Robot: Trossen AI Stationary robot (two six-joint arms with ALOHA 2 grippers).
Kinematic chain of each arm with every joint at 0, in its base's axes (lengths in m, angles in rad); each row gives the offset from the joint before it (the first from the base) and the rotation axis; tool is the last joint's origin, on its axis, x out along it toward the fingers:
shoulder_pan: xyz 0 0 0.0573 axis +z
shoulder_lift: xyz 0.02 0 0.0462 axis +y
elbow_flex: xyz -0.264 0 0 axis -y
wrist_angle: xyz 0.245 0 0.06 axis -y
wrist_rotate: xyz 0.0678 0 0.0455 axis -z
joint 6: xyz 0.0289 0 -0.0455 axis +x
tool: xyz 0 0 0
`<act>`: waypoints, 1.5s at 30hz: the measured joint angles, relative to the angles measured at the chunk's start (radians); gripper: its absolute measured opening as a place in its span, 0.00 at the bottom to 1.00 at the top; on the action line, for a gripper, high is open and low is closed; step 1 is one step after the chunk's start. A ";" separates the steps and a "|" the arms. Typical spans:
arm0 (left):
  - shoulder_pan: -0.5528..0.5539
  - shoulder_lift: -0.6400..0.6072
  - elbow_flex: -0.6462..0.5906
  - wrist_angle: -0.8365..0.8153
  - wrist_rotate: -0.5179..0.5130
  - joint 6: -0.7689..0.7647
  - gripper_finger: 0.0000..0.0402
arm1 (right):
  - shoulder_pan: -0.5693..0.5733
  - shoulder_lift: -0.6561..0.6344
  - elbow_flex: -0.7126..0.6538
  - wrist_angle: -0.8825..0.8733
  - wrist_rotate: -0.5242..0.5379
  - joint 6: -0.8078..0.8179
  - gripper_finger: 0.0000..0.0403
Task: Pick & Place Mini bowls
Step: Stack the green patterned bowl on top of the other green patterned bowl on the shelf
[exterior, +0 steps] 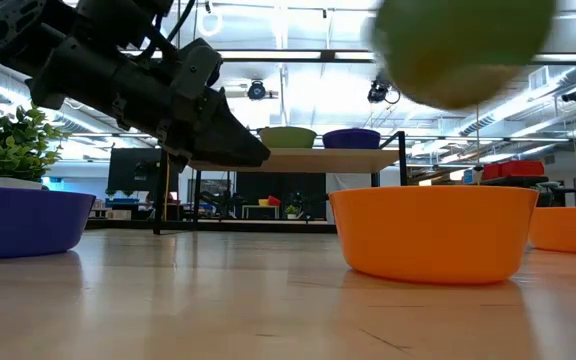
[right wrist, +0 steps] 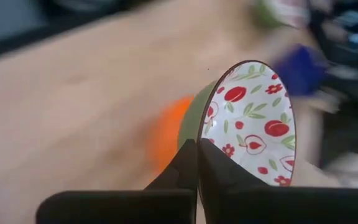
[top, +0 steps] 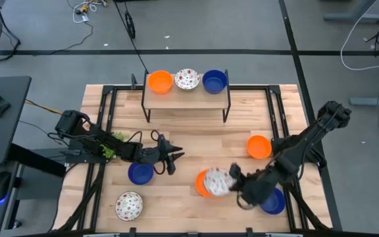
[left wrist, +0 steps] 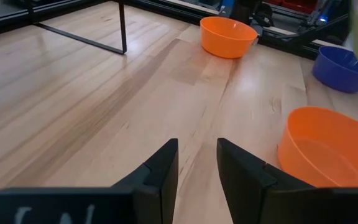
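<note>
Right fingers [right wrist: 197, 163] pinched on white bowl [right wrist: 253, 124] rim, carried above orange bowl [top: 202, 186], probably for stacking. Left fingers [left wrist: 197, 168] slightly parted, empty, waiting over worktop [left wrist: 73, 93].

Open bare wood on the table [top: 196, 135] runs between the raised shelf [top: 186, 96] and the near bowls, wide enough for a gripper. The left gripper [top: 174, 158] faces clear boards; an orange bowl [top: 203, 185] (another bowl held above it) and a blue bowl [top: 140, 173] crowd the front.
</note>
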 joint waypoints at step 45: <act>0.016 0.000 0.000 -0.027 -0.035 0.016 0.28 | -1.091 0.374 0.580 0.007 -0.206 -0.513 0.00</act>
